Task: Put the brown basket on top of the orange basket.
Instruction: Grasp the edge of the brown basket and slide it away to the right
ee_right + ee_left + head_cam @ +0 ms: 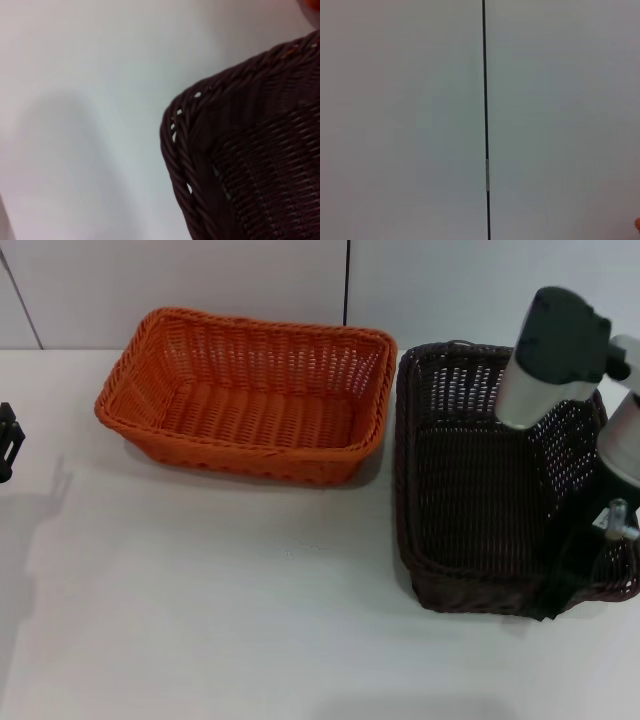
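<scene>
The orange basket (245,390) stands on the white table at the back, left of centre, open side up. The brown basket (470,490) stands right beside it on the right, also upright, with a narrow gap between them. My right arm reaches down over the brown basket's right side, and my right gripper (578,580) is at the rim near its front right corner, dark against the dark weave. The right wrist view shows one corner of the brown basket (240,150) close up. My left gripper (6,443) is parked at the far left edge.
The white table (200,600) extends in front of both baskets. A pale wall with a dark vertical seam (347,280) rises behind them. The left wrist view shows only that wall and its seam (485,100).
</scene>
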Controlling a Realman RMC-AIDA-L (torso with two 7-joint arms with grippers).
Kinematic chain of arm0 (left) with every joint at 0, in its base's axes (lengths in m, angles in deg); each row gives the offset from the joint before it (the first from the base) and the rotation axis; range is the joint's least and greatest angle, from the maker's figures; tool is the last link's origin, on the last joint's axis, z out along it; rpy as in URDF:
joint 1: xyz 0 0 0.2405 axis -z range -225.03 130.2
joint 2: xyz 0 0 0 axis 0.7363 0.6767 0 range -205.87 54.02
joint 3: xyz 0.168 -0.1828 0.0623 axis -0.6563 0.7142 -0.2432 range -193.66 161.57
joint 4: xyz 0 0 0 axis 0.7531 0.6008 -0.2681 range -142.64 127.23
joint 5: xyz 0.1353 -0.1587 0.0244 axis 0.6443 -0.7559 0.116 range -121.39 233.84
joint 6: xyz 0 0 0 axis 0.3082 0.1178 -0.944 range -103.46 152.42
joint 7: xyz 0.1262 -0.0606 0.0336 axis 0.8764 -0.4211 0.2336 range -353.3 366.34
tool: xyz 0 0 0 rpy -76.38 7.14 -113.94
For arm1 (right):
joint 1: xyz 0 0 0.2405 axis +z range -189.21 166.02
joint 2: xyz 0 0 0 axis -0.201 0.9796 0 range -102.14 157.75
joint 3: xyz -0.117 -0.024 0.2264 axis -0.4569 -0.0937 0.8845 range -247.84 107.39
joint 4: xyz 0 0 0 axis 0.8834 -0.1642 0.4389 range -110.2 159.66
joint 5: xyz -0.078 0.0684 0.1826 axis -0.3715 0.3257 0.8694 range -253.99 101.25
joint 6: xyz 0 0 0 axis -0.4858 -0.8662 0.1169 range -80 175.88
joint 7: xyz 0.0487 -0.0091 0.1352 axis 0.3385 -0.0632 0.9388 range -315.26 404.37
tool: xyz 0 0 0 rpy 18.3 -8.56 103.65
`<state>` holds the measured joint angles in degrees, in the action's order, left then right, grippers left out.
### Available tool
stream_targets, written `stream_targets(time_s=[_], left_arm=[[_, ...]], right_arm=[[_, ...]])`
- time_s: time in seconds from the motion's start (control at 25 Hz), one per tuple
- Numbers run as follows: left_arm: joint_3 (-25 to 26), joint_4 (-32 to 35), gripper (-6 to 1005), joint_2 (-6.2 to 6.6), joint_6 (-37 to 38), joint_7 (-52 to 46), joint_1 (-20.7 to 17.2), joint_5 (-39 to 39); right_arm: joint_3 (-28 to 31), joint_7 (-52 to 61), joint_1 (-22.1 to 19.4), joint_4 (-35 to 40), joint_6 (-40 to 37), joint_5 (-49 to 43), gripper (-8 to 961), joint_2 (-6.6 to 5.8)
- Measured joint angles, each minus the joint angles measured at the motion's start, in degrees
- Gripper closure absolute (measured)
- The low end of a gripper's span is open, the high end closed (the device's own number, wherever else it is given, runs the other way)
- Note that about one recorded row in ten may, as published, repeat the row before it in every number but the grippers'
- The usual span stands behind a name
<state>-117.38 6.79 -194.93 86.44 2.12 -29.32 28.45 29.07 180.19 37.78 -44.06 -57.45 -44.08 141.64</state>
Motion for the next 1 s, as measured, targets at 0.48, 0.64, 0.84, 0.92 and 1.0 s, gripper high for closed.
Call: stream_targets(time_s=[0.48, 0.64, 0.84, 0.92, 1.0], left_arm=[[0.0, 0.1, 200, 0.0, 0.1, 0.0, 0.1, 0.1], [0.0, 0.1, 200, 0.02, 0.4, -1.0, 0.0, 0.1], [0.0, -0.1, 200, 0.16, 0.4, -2.2, 0.0, 0.2], [0.0, -0.1, 200, 0.19, 0.4, -2.2, -0.1, 0.3], [0.0, -0.2, 200, 0.19, 0.4, -2.2, -0.2, 0.3]], right_arm=[[-2.6, -1.6, 0.5, 4.1, 3.7, -0.3, 213, 2.63], [-3.1, -2.5, -0.1, 4.2, 3.8, -0.8, 235, 2.55], [-3.3, -2.7, -0.2, 4.0, 3.6, -1.0, 455, 2.58], [-3.3, -2.7, -0.2, 3.7, 3.6, -1.0, 513, 2.58], [-3.3, -2.6, -0.2, 3.4, 3.4, -1.0, 571, 2.58]])
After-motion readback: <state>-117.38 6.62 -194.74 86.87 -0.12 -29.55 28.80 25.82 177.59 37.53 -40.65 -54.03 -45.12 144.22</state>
